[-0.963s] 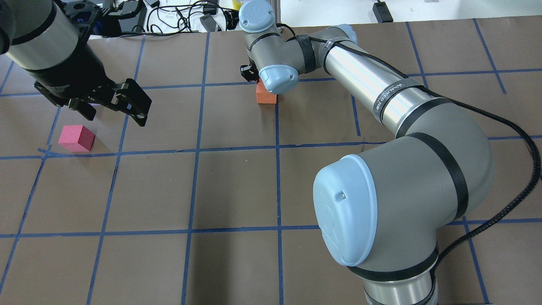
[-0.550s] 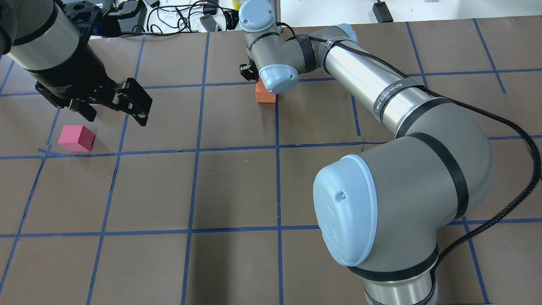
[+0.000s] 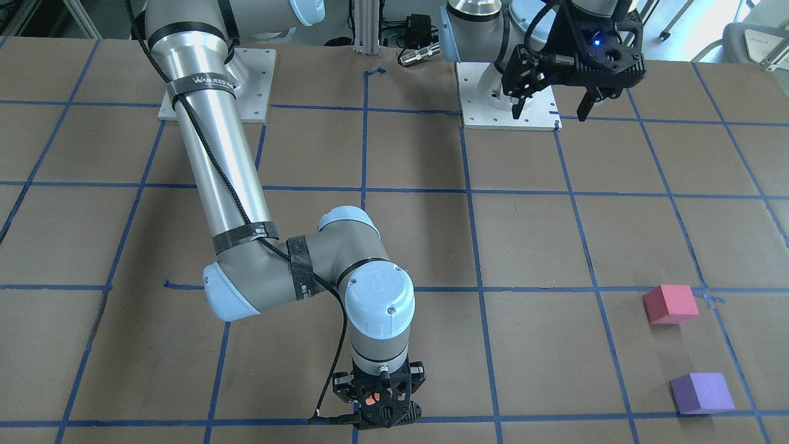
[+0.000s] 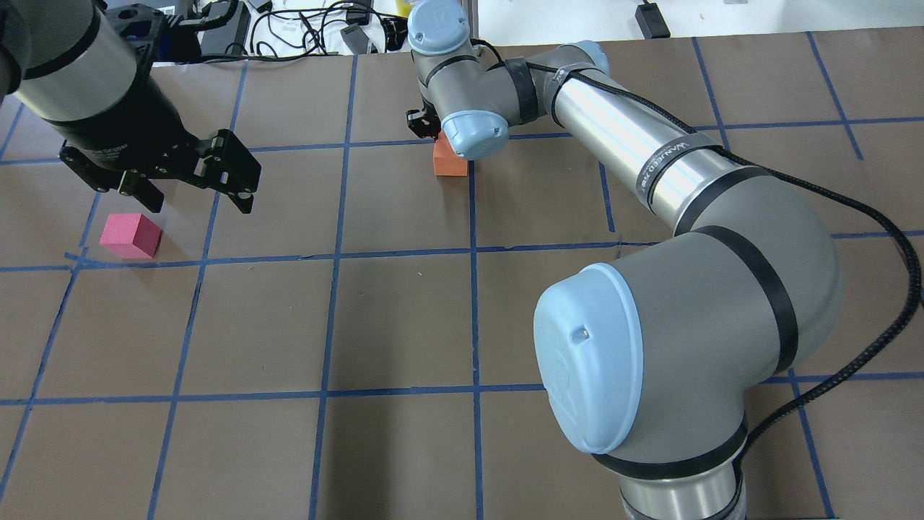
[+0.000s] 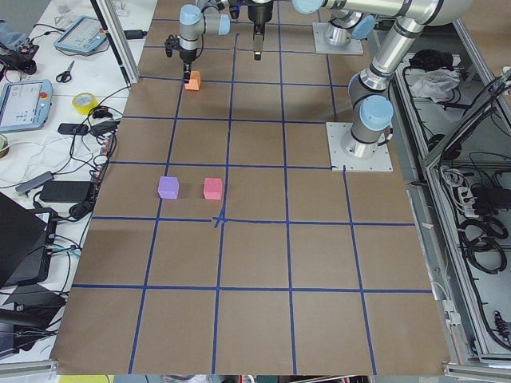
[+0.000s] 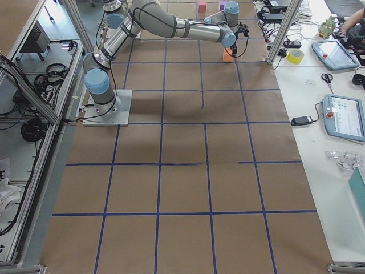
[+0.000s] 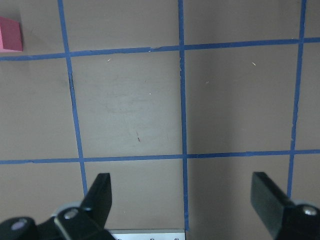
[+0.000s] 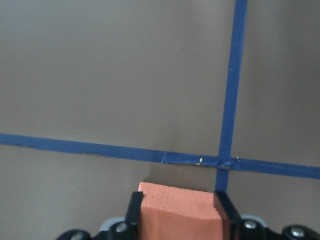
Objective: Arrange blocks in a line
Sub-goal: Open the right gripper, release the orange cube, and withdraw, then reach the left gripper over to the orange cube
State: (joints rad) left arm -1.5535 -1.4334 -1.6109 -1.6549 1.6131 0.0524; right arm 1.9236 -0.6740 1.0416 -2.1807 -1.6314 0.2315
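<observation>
My right gripper (image 8: 180,220) is shut on the orange block (image 8: 179,207), holding it low over a blue tape crossing at the table's far side; the block also shows in the overhead view (image 4: 450,163). The pinkish-red block (image 4: 131,235) lies on the table at the left. The purple block (image 3: 701,393) lies just beyond it and is hidden behind my left arm in the overhead view. My left gripper (image 4: 195,193) is open and empty, hovering above the table to the right of the pinkish-red block (image 7: 10,34).
The table is brown with a blue tape grid (image 4: 332,254). Cables and devices (image 4: 303,29) lie past its far edge. Both arm base plates (image 3: 508,98) stand at the robot's side.
My right gripper has shifted slightly to the left with the orange block. My left gripper has stayed where it was, still open.
</observation>
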